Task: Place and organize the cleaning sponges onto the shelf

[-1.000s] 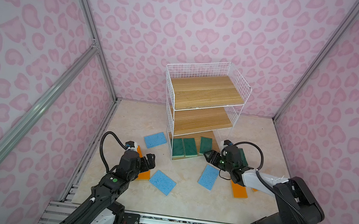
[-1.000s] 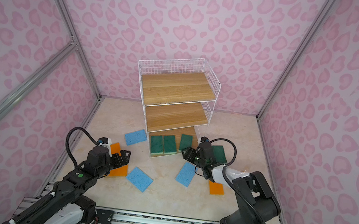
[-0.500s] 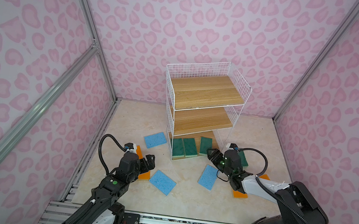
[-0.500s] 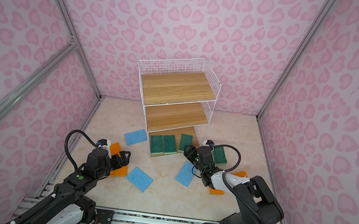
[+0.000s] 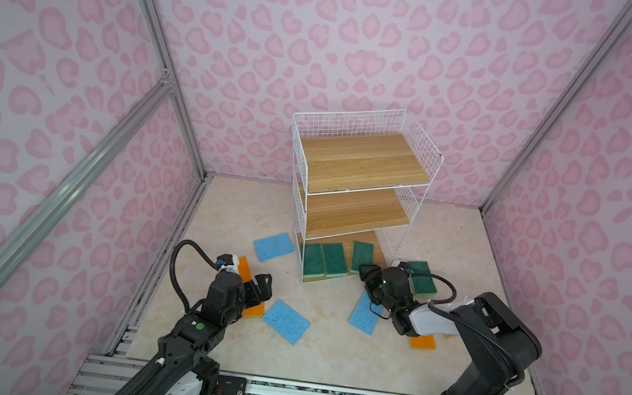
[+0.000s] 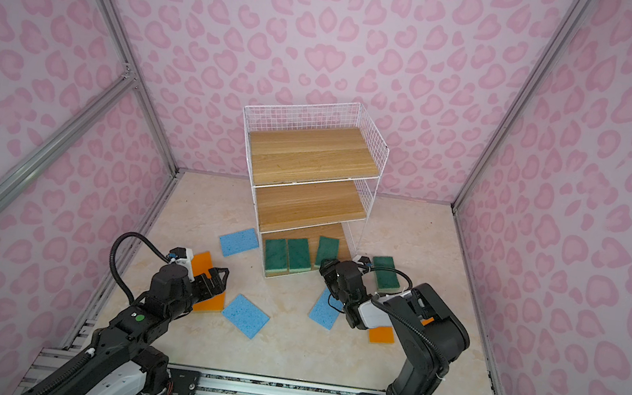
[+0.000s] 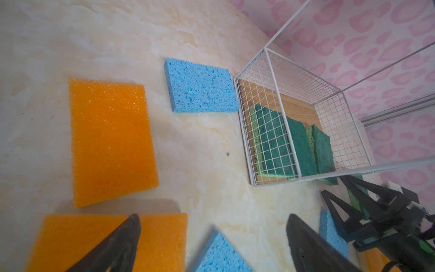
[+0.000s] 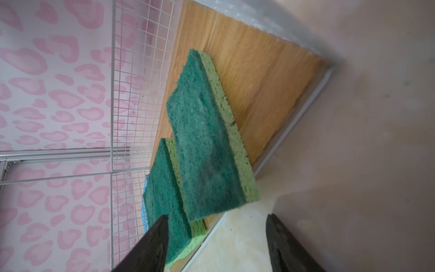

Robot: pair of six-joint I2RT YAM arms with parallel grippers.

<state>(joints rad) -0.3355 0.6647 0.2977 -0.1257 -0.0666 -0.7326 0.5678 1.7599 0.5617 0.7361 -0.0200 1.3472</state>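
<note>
The shelf [image 5: 356, 196] [image 6: 308, 180] has bare upper boards. Three green sponges [image 5: 335, 258] [image 6: 299, 254] lie on its bottom board [image 8: 247, 82]; the rightmost [image 8: 204, 146] sits tilted against its neighbour [image 8: 162, 188]. My right gripper [image 5: 368, 275] [image 8: 216, 216] is open just in front of it, with nothing between its fingers. A fourth green sponge [image 5: 422, 278] lies on the floor right of the shelf. My left gripper [image 5: 262, 283] [image 7: 213, 217] hangs open over an orange sponge [image 7: 70, 240] and a blue sponge [image 7: 221, 254]. A second orange sponge [image 7: 110, 141] lies beside it.
More loose sponges lie on the marble floor: a blue one [image 5: 274, 246] left of the shelf, a blue one [image 5: 364, 318] under my right wrist, and an orange one [image 5: 423, 341] under my right forearm. Pink walls with metal posts close in the sides.
My right wrist has sunk lower and edged left in front of the shelf's bottom tier, and its jaws have narrowed a little. The left arm has stayed still.
</note>
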